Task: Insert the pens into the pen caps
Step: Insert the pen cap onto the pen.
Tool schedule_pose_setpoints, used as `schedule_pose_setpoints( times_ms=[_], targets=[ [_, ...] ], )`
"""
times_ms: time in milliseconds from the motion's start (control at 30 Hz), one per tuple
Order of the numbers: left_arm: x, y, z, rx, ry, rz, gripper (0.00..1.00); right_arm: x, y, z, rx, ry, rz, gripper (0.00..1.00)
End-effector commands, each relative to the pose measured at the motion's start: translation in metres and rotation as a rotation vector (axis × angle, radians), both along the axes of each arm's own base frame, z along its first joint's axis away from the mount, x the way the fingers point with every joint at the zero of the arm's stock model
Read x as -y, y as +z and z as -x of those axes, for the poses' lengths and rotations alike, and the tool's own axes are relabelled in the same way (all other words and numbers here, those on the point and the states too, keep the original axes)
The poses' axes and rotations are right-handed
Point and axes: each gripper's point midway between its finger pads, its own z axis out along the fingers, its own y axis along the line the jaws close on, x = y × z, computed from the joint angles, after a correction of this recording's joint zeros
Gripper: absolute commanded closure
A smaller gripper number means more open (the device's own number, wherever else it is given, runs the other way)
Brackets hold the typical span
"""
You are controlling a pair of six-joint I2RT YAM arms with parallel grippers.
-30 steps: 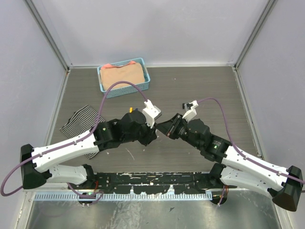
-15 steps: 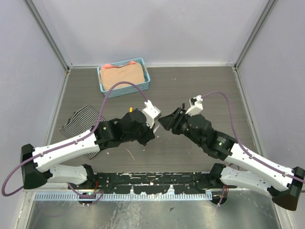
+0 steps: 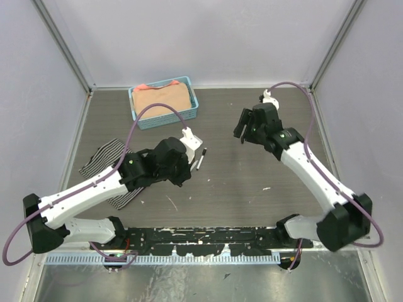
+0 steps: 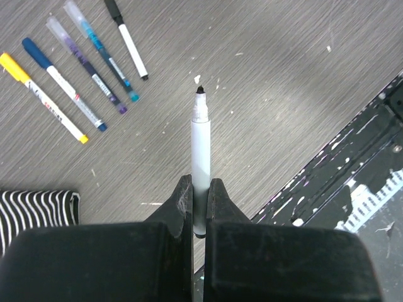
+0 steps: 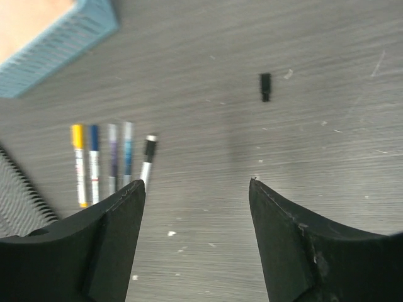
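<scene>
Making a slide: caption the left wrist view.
Left jaws grip an uncapped pen; five capped pens lie in a row beyond.

The table (image 4: 283, 75) is matt grey wood-grain, flecked white. The pen (image 4: 200, 157) has a smooth, faintly glossy plastic barrel. The striped cloth (image 4: 34, 214) looks soft; the basket (image 5: 63, 34) is latticed plastic.
</scene>
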Motion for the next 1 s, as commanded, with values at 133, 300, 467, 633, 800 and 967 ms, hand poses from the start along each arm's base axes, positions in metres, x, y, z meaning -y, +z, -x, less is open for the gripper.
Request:
schedule_pose_setpoints(
  times_ms=[133, 300, 467, 633, 800, 967],
  targets=[
    [-0.029, 0.006, -0.010, 0.020, 0.062, -0.030, 1.00, 0.015, -0.051, -0.052, -0.146, 0.101, 0.143, 0.30],
    [-0.048, -0.003, -0.020, -0.053, 0.099, -0.045, 1.00, 0.017, -0.089, -0.085, -0.216, 0.102, 0.212, 0.37],
    [-0.055, -0.005, -0.021, -0.041, 0.103, -0.056, 1.00, 0.023, -0.120, -0.111, -0.283, 0.074, 0.265, 0.45],
    [-0.060, -0.010, -0.020, -0.043, 0.097, -0.084, 1.00, 0.028, -0.142, -0.126, -0.339, 0.059, 0.297, 0.50],
    [-0.062, -0.010, -0.020, -0.038, 0.096, -0.092, 1.00, 0.040, -0.153, -0.127, -0.371, 0.038, 0.306, 0.51],
    [-0.059, -0.011, -0.021, -0.041, 0.088, -0.094, 1.00, 0.042, -0.165, -0.127, -0.400, 0.054, 0.285, 0.56]
  ],
)
